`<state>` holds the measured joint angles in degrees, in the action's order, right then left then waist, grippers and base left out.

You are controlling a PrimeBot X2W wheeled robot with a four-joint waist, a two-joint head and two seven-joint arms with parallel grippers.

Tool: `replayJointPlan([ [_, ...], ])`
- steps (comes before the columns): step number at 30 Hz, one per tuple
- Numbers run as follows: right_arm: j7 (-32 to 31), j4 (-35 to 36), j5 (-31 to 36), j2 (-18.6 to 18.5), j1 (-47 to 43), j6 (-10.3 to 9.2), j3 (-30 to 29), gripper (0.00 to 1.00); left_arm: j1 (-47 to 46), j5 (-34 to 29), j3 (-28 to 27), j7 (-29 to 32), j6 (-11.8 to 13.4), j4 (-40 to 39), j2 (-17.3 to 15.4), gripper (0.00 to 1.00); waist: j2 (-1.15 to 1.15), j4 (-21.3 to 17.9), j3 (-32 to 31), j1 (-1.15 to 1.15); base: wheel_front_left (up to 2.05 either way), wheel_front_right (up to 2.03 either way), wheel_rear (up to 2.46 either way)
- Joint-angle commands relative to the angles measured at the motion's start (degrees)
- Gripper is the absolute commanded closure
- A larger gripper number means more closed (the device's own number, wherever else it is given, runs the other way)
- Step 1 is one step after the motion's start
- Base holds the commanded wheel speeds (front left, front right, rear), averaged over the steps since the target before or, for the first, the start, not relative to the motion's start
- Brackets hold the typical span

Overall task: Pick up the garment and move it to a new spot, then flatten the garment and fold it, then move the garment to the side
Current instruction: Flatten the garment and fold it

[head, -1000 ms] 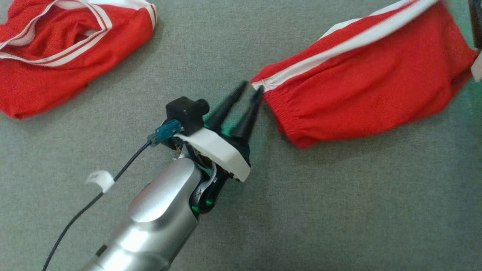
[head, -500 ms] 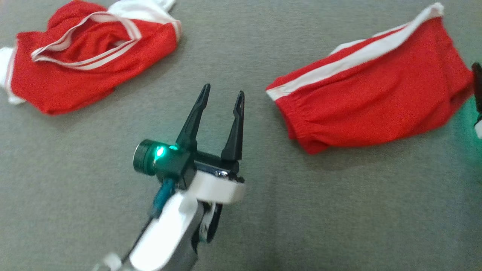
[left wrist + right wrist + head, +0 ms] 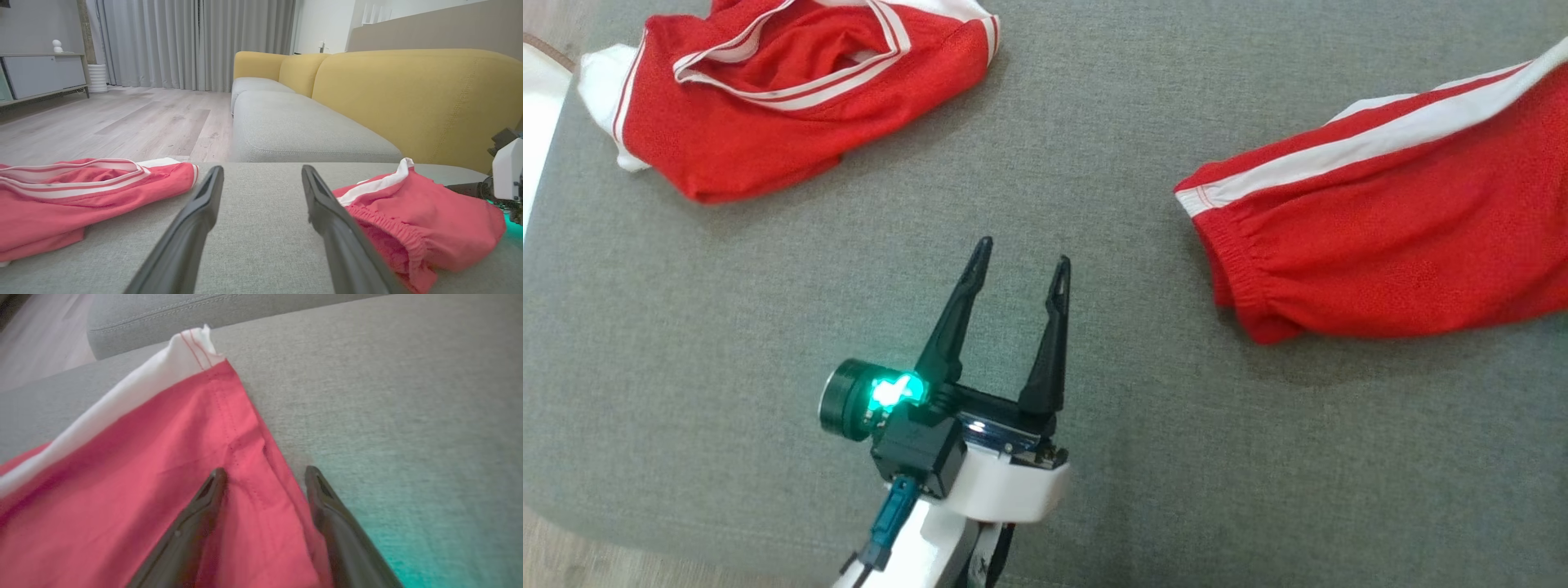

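Note:
The garment [image 3: 1380, 245] is a pair of red shorts with a white side stripe, lying folded on the right of the grey cushion [image 3: 1094, 147]. My left gripper [image 3: 1023, 251] stands open over bare cushion to the garment's left, apart from its elastic waistband. In the left wrist view the left gripper [image 3: 261, 171] has nothing between its fingers, and the garment [image 3: 425, 220] lies just right of them. In the right wrist view my right gripper [image 3: 265, 471] is open low over the garment [image 3: 143, 465], whose hem edge runs between the spread fingers.
A second red garment with white stripes [image 3: 792, 90] lies crumpled at the cushion's far left. The cushion's front edge and wooden floor [image 3: 572, 547] show at the lower left. A yellow sofa back [image 3: 408, 94] rises beyond, and my right arm's white housing [image 3: 506, 171] sits behind the shorts.
My left gripper has opened, left the garment's waistband corner and drawn back to the left. The head camera has shifted, so the whole picture has moved.

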<state>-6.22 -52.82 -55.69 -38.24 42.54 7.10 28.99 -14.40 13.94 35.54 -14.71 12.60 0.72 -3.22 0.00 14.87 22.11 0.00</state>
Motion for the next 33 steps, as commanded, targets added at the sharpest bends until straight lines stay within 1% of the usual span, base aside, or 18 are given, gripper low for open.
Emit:
replayJointPlan([
  [1,-3.7,1.3,-1.9,0.3,-2.9,0.39,2.8,0.47,-0.1,-0.8,-2.3,-0.3,0.0,-2.0,0.3,0.00,0.00,-0.4,0.0,0.00,0.00,0.00,0.00],
  [2,-5.9,2.7,-3.4,0.3,-3.4,0.39,4.0,1.00,-0.1,-1.0,-3.1,-0.3,0.0,-1.9,0.3,0.00,0.00,-1.2,-0.2,0.00,0.00,0.00,0.00],
  [4,-6.3,3.3,-3.9,0.1,-3.5,0.39,4.4,1.00,-0.1,-0.9,-3.4,-0.3,0.0,-2.0,0.3,0.00,0.00,-1.7,-0.4,0.00,0.00,0.00,0.00],
  [6,-4.8,3.4,-3.9,-0.5,-3.3,0.39,4.7,1.00,-0.2,-1.0,-3.8,-0.3,-0.3,-2.0,0.3,0.00,0.00,-3.0,-0.9,0.00,0.00,0.00,0.00],
  [9,-1.9,2.9,-3.6,-0.9,-2.9,0.39,5.1,1.00,-0.1,-1.7,-4.5,-0.3,-0.7,-1.6,0.3,0.00,0.00,-5.4,-2.0,0.00,0.00,0.00,0.00],
  [12,0.0,2.4,-3.6,-1.4,-3.2,0.39,5.7,1.00,0.2,-3.9,-4.7,-0.3,-1.3,-0.2,0.3,0.00,0.00,-8.2,-3.5,0.00,0.00,0.00,0.00],
  [19,4.3,2.2,-4.1,-5.6,-4.9,0.39,5.9,1.00,1.5,-4.3,-6.0,-0.3,-2.4,-0.2,0.3,0.00,0.00,-13.4,-5.8,0.00,0.00,0.00,0.00],
  [23,7.1,3.1,-5.5,-6.7,-5.7,0.39,4.9,1.00,2.1,-4.6,-6.7,-0.3,-2.8,0.1,0.3,0.00,0.00,-14.7,-7.1,0.00,0.00,0.00,0.00],
  [27,10.4,5.0,-6.6,-6.3,-5.5,0.39,3.9,1.00,3.0,-4.5,-7.3,-0.3,-3.2,0.6,0.3,0.00,0.00,-15.4,-8.6,0.00,0.00,0.00,0.00],
  [33,13.4,12.9,-4.4,-4.4,-5.7,0.39,6.5,1.00,4.9,-4.6,-7.8,-0.3,-4.1,1.5,0.3,0.00,0.00,-15.5,-10.8,0.00,0.00,0.00,0.00],
])
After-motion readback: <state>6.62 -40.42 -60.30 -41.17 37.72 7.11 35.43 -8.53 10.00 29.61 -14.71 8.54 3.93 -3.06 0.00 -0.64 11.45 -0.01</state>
